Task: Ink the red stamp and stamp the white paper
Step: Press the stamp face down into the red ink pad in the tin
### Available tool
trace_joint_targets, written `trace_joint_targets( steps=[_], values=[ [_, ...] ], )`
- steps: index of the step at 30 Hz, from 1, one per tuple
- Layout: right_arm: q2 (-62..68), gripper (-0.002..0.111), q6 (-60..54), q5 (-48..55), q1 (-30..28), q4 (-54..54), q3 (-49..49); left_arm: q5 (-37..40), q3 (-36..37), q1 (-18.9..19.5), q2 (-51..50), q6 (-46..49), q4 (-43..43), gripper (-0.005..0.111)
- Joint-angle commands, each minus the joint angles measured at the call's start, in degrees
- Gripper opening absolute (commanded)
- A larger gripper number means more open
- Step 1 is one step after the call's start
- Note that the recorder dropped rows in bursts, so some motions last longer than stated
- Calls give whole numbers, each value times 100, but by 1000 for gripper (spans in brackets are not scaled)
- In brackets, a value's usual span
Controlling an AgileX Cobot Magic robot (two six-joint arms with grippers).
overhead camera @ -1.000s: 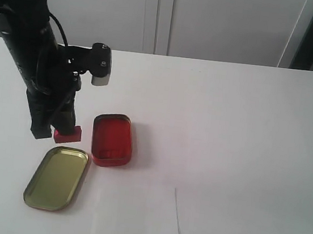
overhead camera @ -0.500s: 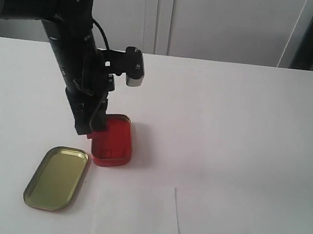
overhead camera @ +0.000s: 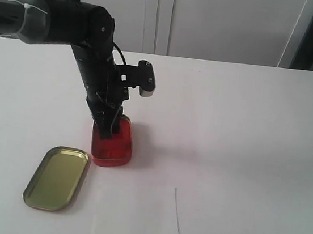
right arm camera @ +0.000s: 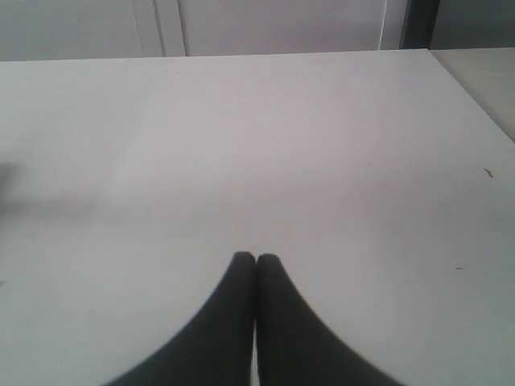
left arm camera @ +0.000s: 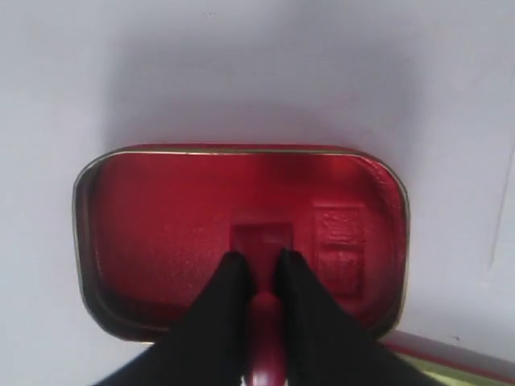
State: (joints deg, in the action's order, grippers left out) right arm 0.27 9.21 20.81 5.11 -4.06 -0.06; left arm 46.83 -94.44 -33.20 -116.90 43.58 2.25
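My left gripper is shut on the red stamp, holding its round knob between the black fingers with the flat base down inside the open red ink tin. In the exterior view that gripper stands upright over the far end of the ink tin, and the stamp is hidden behind the fingers. The white paper lies flat in front of the tin near the table's front edge. My right gripper is shut on nothing above bare table and does not show in the exterior view.
The tin's gold lid lies open side up to the left of the paper. A square imprint marks the ink pad beside the stamp. The white table stretches bare to the right, with cabinets behind it.
My left arm carried the red stamp rightward from beside the gold lid to over the red ink tin and lowered it into the tin.
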Motion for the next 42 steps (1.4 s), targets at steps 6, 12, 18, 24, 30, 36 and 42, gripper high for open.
trace_joint_targets(
  steps=[6,12,18,24,30,36,42],
  values=[
    [-27,0,110,-64,10,-24,6,20,-37,-22,-251,28,24,0],
    [-27,0,110,-64,10,-24,6,125,-37,-11,-453,132,24,0],
    [-27,0,110,-64,10,-24,6,174,-37,-11,-671,132,24,0],
    [-27,0,110,-64,10,-24,6,401,-37,99,-836,283,121,0],
    [-27,0,110,-64,10,-24,6,527,-37,283,-900,438,328,0],
    [-27,0,110,-64,10,-24,6,529,-37,282,-900,515,328,0],
    [-27,0,110,-64,10,-24,6,558,-37,282,-765,356,328,0]
  ],
)
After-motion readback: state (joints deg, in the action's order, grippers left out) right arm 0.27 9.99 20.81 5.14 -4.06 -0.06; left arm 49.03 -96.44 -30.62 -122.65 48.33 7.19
